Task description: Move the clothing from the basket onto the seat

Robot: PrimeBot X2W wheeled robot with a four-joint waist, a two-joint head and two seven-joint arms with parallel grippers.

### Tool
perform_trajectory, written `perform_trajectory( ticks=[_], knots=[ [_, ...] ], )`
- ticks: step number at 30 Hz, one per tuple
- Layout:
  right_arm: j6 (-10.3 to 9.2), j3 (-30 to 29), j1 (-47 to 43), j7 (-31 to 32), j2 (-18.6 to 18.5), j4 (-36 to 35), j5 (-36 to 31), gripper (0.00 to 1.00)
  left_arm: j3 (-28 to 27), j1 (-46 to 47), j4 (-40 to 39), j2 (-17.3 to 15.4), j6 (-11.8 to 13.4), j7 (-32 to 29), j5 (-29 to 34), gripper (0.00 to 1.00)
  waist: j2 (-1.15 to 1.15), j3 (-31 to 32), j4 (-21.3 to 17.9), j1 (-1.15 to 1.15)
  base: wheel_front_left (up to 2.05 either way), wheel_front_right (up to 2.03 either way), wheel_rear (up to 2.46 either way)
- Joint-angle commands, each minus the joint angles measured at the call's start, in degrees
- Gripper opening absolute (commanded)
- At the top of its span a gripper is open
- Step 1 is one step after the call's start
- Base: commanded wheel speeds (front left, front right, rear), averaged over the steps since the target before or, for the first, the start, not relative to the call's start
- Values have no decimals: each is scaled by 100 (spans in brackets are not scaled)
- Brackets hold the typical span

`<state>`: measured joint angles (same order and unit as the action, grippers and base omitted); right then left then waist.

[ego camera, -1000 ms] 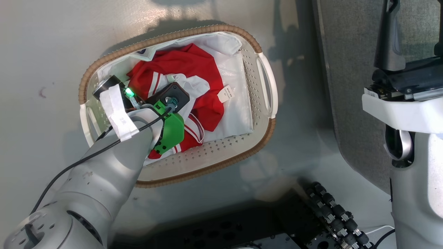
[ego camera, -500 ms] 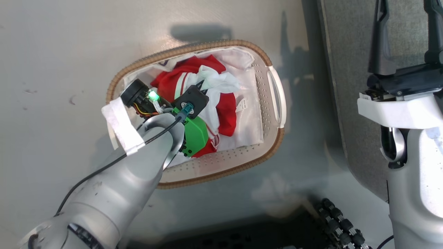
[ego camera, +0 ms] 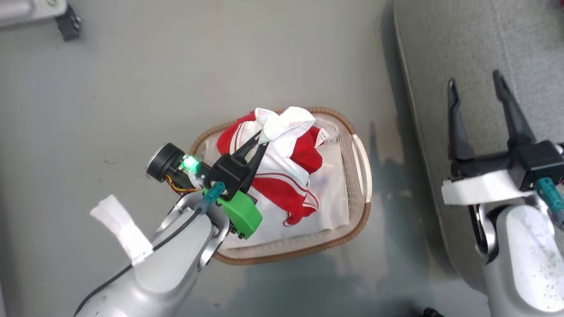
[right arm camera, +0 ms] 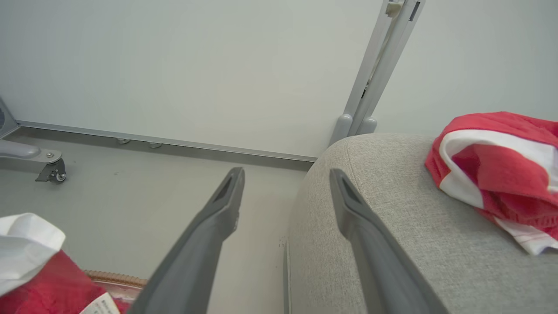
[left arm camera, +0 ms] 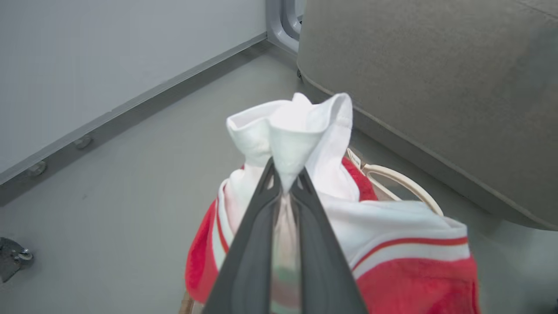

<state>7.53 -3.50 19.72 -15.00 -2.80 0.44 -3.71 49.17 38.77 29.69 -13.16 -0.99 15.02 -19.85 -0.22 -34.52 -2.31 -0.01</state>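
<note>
Two garments [ego camera: 291, 163] — left pincer [ego camera: 263, 137] clamps one, second garment [right arm camera: 497, 165] on seat [right arm camera: 392, 226], right pincer [ego camera: 474, 79] spread

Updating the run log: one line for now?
left gripper: shut on garment | garment: hangs over basket | right gripper: open, near seat | second garment: on seat

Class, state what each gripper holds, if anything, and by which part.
The left gripper pinches the garment by a white fold at its top; the right gripper is open, empty.
</note>
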Motion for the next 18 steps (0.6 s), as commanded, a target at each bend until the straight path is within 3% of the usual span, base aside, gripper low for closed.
perform_trajectory(
  ticks=[1, 10, 18],
  knots=[
    [-8, -10, -209, -27, -19, 81, -22, 100, -67, -225, -164, -64, 11, 20, 88, 0, 22, 1236, 404, 1, 0, 0, 0],
    [-8, 103, -922, -28, -18, 545, 122, 100, -399, -469, -996, -442, -193, 21, 421, 0, 22, 2548, 442, 1, 0, 0, 0],
    [-8, 360, -1314, -28, -18, 834, 267, 100, -393, 81, -809, -513, -496, 21, 431, 0, 22, 3303, 420, 1, 0, 0, 0]
  ],
)
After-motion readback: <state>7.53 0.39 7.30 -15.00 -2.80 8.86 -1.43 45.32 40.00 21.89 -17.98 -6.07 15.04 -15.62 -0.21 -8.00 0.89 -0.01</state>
